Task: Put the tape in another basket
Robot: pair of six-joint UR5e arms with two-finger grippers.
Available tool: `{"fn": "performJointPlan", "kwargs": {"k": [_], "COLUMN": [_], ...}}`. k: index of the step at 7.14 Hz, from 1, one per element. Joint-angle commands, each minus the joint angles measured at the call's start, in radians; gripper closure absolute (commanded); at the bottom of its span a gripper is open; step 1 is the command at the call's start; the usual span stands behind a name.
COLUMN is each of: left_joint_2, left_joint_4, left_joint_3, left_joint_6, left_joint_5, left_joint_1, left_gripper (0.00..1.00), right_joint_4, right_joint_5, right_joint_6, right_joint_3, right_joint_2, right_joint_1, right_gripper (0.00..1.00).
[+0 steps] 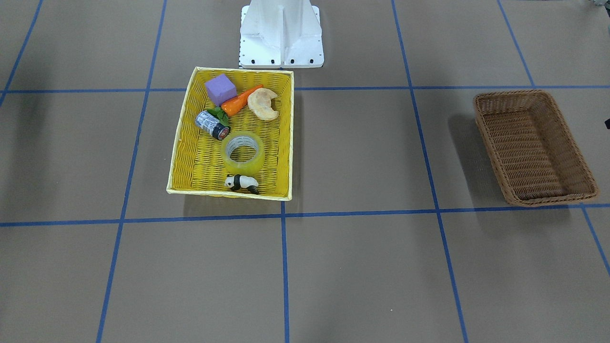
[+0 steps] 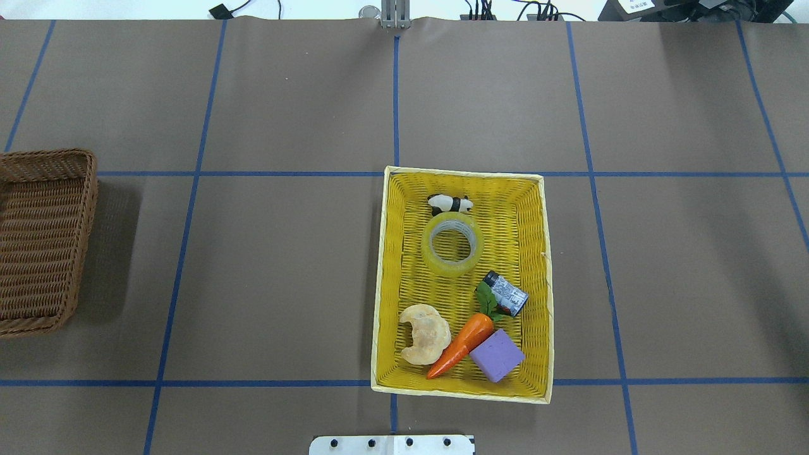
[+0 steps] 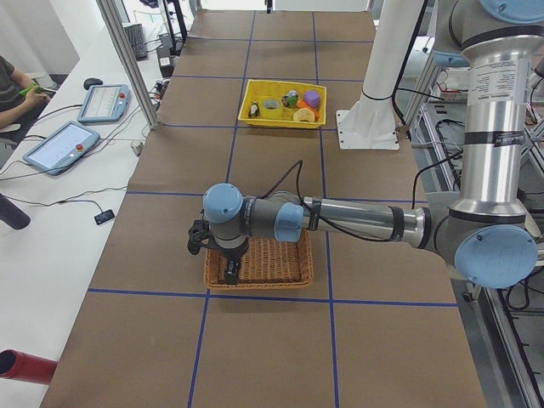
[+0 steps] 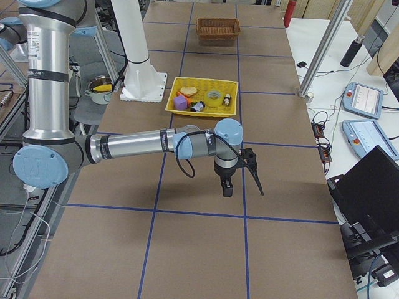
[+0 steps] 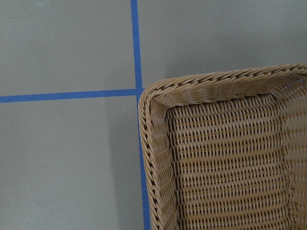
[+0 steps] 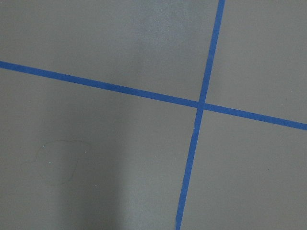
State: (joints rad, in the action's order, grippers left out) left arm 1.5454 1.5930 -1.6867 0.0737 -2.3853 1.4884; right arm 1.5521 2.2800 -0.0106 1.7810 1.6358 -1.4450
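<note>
The tape (image 1: 244,151) lies flat in the yellow basket (image 1: 200,157), between a toy panda and a small dark-capped can; it also shows in the overhead view (image 2: 450,244). The brown wicker basket (image 1: 529,143) stands apart and holds nothing that I can see. In the exterior left view my left gripper (image 3: 229,272) hangs over the brown basket's (image 3: 272,259) corner; I cannot tell if it is open or shut. In the exterior right view my right gripper (image 4: 227,185) hangs over bare table, away from the tape (image 4: 214,96); it is open.
The yellow basket (image 2: 524,253) also holds a toy panda (image 2: 449,203), a can (image 2: 507,293), a carrot (image 2: 460,344), a purple block (image 2: 497,355) and a croissant (image 2: 424,333). The robot's white base (image 1: 281,35) stands behind it. Blue tape lines grid the brown table.
</note>
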Motion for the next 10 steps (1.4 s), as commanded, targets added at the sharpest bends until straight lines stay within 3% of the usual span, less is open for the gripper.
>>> {"fn": "performJointPlan", "kwargs": {"k": [1, 7, 10], "left_joint_2": [-0.011, -0.014, -0.014], "left_joint_4": [0.086, 0.108, 0.107], "left_joint_3": [0.010, 0.031, 0.030], "left_joint_6": [0.001, 0.000, 0.001], "left_joint_5": [0.008, 0.018, 0.018], "left_joint_1": [0.000, -0.002, 0.000], "left_gripper": [0.02, 0.02, 0.02], "right_joint_4": [-0.003, -0.011, -0.042], "right_joint_5": [0.007, 0.022, 0.075], "right_joint_6": [0.000, 0.000, 0.015], "right_joint_3": [-0.003, 0.000, 0.003], "right_joint_2": [-0.002, 0.001, 0.028], "right_joint_1": [0.002, 0.005, 0.005], "right_gripper": [0.00, 0.00, 0.00]}}
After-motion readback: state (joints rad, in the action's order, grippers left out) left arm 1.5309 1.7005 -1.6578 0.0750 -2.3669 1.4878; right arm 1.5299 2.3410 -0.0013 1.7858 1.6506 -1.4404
